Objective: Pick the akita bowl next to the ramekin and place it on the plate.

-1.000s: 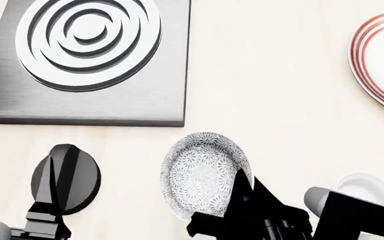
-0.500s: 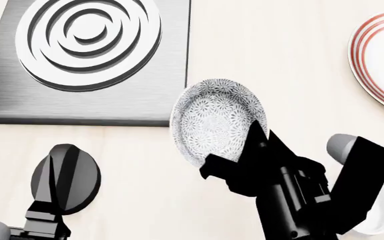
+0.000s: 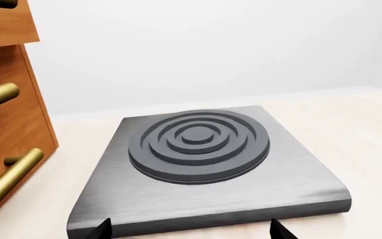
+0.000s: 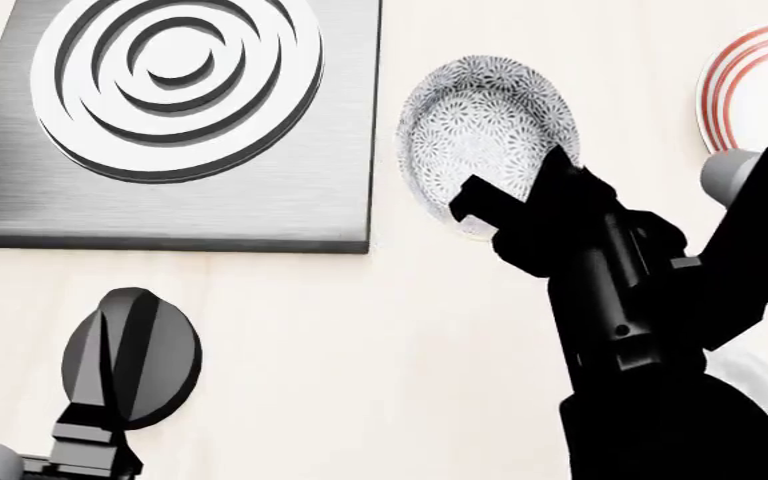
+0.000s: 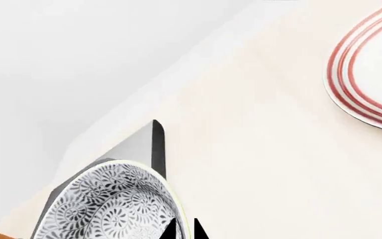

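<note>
The akita bowl (image 4: 484, 135), grey floral pattern inside, hangs tilted above the pale counter, just right of the grey slab. My right gripper (image 4: 554, 168) is shut on its rim; in the right wrist view the two fingertips (image 5: 184, 230) pinch the bowl (image 5: 111, 209) at its edge. The red-ringed plate (image 4: 762, 95) lies at the far right, partly cut off, and shows ahead in the right wrist view (image 5: 370, 74). Only a white sliver of the ramekin (image 4: 755, 375) shows behind the right arm. My left gripper (image 4: 128, 335) stands open and empty near the slab's front edge (image 3: 191, 231).
A grey metal slab with raised concentric rings (image 4: 177, 90) lies at the back left, close in front of the left gripper (image 3: 198, 144). A wooden drawer front with brass handles (image 3: 5, 124) stands beside it. A white wall runs behind the counter.
The right gripper has lifted the akita bowl and carried it away from me and rightward, towards the plate. The right arm now covers most of the ramekin. The left arm is still.
</note>
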